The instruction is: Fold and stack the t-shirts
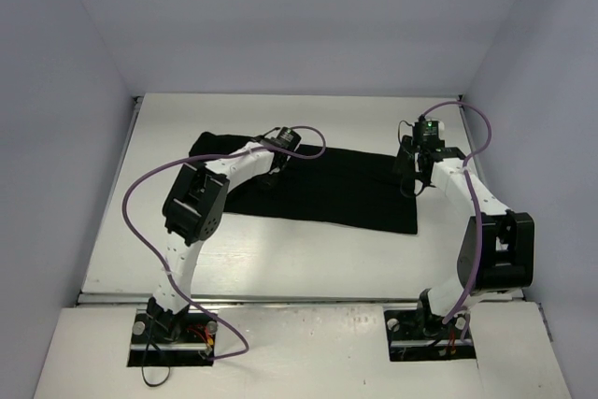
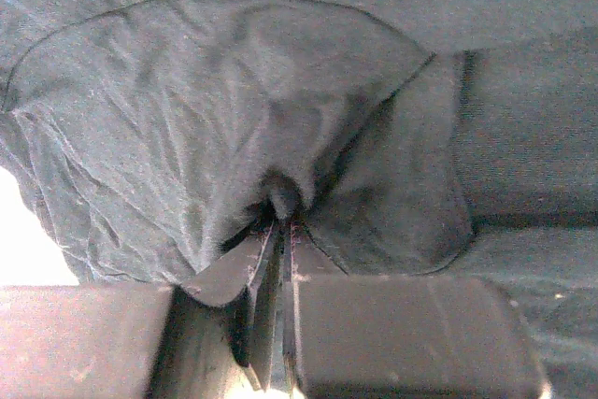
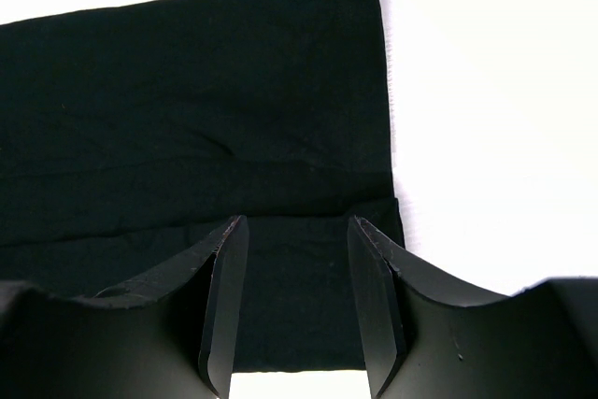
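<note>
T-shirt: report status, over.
Left gripper shut, pinching a fold of the t-shirt. Right gripper open, at its right end. No obstruction seen.
</note>
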Controlling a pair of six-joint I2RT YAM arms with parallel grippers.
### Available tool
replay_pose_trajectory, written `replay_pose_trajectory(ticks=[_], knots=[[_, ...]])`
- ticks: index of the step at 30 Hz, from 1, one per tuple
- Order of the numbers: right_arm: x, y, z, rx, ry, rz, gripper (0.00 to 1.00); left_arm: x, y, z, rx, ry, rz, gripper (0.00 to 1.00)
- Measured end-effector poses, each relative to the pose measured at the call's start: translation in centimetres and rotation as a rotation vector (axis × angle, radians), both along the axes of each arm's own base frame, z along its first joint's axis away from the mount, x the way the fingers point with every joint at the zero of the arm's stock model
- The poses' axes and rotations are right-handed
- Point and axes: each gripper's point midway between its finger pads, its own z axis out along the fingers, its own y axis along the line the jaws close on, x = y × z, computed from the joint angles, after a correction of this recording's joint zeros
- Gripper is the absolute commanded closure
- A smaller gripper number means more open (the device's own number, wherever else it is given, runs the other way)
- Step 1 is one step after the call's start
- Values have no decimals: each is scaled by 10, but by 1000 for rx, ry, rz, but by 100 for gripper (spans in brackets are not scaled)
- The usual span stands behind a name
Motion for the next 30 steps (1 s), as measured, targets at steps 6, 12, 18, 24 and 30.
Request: replay_pose_trajectory(ticks=[6, 12, 18, 24, 30], knots=[[0, 0, 1, 0, -2, 0, 55, 3, -2, 17, -89, 28, 1, 100], [0, 0, 2, 1, -6, -1, 55, -1, -17, 59, -255, 37, -1, 100], [0, 0, 4, 1, -12, -1, 55, -30, -38, 85, -428, 112, 0, 92], [0, 0, 5, 1, -13, -1, 55, -69, -50, 69, -513, 303, 25, 34], [0, 0, 5, 1, -13, -1, 55, -72, -45, 74, -553, 332, 68, 30]])
